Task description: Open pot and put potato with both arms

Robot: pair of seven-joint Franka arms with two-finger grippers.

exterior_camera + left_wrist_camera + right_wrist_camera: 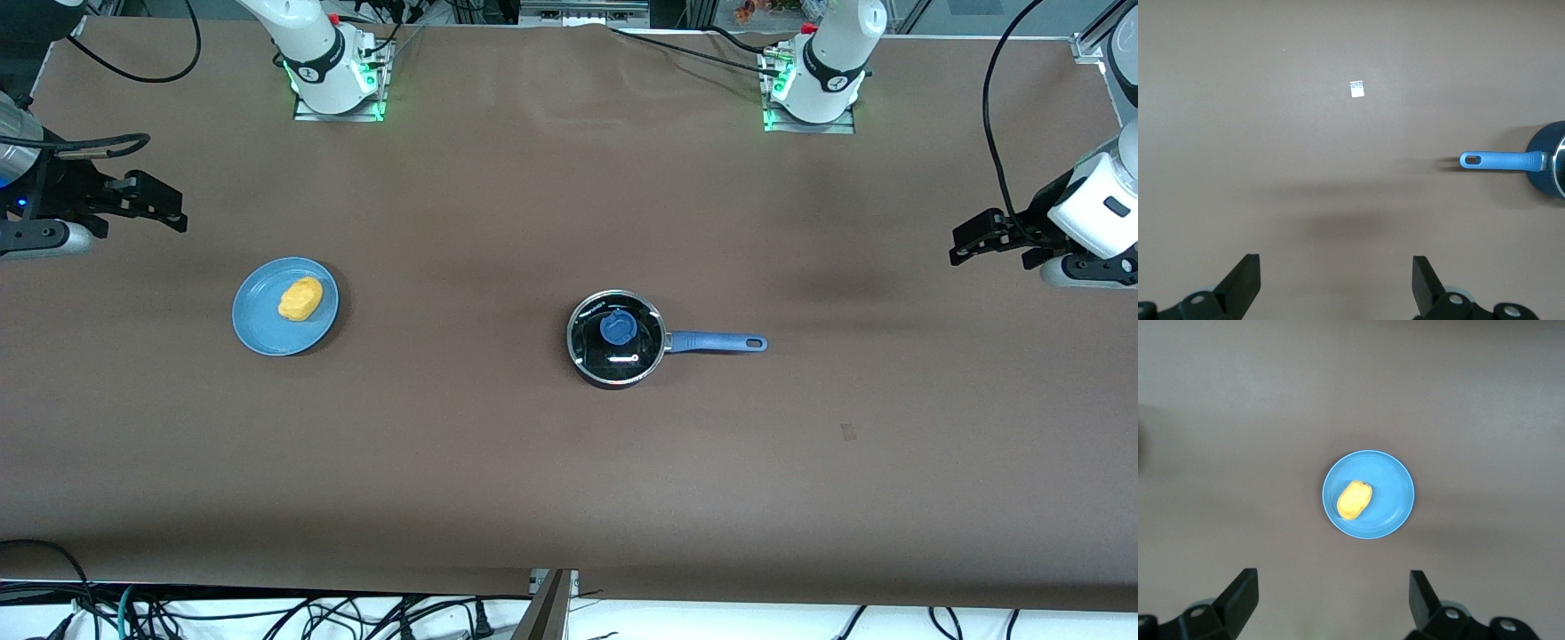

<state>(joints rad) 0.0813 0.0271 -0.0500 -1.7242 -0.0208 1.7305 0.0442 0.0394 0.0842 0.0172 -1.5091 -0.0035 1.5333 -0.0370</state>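
Brown tabletop (498, 462), one pot (617, 339) mid-table with one glass lid (619, 329) on it, handle toward the left arm's end. One potato (300, 299) on one blue plate (258, 329). Left claw (971, 238) and right claw (160, 204) hang spread, empty, at the table's ends.

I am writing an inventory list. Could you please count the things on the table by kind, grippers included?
Pot: 1
Lid, on the pot: 1
Plate: 1
Potato, on the plate: 1
Grippers: 2, left gripper and right gripper, both open
Total: 6
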